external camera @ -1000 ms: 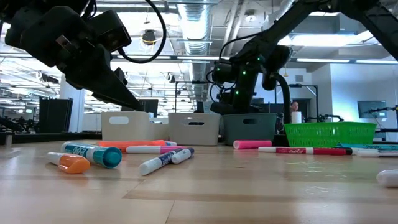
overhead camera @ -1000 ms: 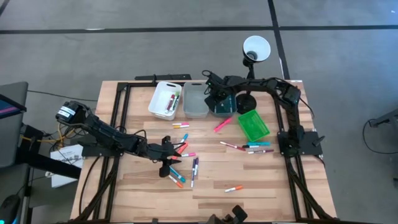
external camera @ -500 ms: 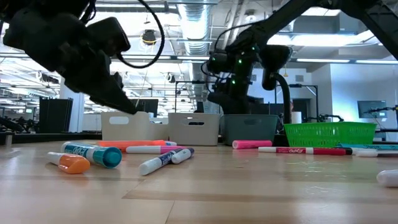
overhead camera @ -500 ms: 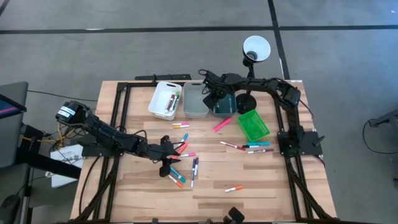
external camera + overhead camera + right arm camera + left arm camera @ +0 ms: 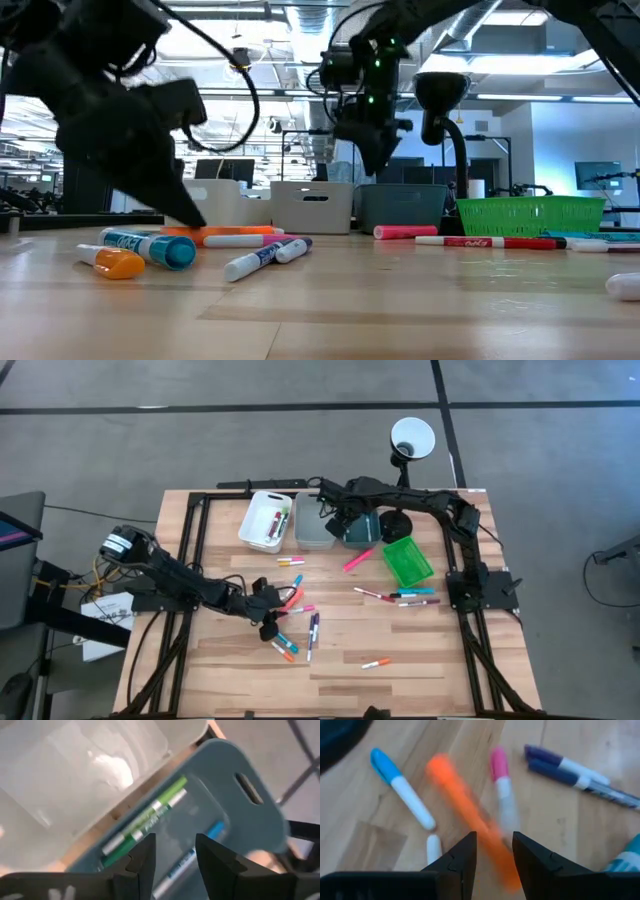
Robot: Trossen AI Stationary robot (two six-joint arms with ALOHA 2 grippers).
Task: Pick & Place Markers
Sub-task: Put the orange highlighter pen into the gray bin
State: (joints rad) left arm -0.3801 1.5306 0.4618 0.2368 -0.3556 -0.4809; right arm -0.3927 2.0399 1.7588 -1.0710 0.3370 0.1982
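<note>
Several markers (image 5: 296,622) in mixed colours lie flat on the wooden table. My left gripper (image 5: 494,852) is open and low over the near-left cluster. Its fingers stand on either side of an orange marker (image 5: 470,817), and I cannot tell whether they touch it. A pink-capped marker (image 5: 501,785) and a blue-capped one (image 5: 402,787) lie beside it. My right gripper (image 5: 175,855) is open with nothing between its fingers, up above the teal bin (image 5: 235,810). A green marker (image 5: 145,825) and a blue one (image 5: 215,830) lie in that bin.
A white bin (image 5: 266,522), a grey bin (image 5: 313,525), the teal bin (image 5: 362,532) and a tilted green bin (image 5: 407,561) stand in a row at the far side. More markers (image 5: 400,597) lie at the right, and a pink one (image 5: 357,561) at the centre.
My left gripper has sunk toward the orange marker and tipped further down, staying open. My right gripper has risen from the teal bin and swung a little toward the grey bin.
</note>
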